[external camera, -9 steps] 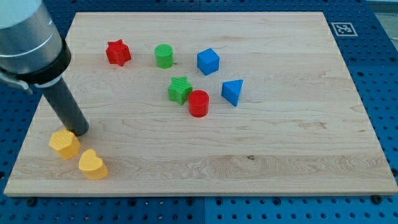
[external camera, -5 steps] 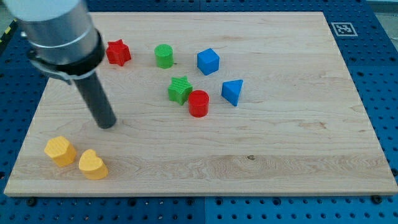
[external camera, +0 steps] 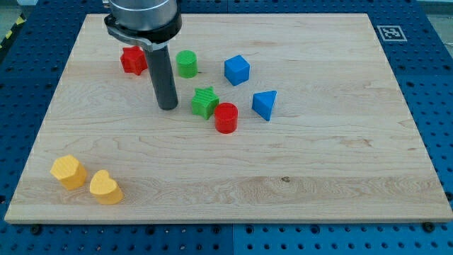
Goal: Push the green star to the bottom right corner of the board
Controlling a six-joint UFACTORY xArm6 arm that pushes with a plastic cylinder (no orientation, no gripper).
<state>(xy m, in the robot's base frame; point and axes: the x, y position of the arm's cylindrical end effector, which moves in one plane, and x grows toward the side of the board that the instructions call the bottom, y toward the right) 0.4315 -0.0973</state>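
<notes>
one wooden board bears my tip near green star.

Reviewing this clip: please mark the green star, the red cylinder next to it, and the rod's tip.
green star (external camera: 204,102), camera view, on its top face.
red cylinder (external camera: 226,117), camera view, on its upper front side.
my tip (external camera: 168,107), camera view, the rod's very end, just to the view's left of the star.

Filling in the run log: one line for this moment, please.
my tip: just left of green star, apart | red cylinder: touching star's lower right | star: board centre, not yet pushed
</notes>
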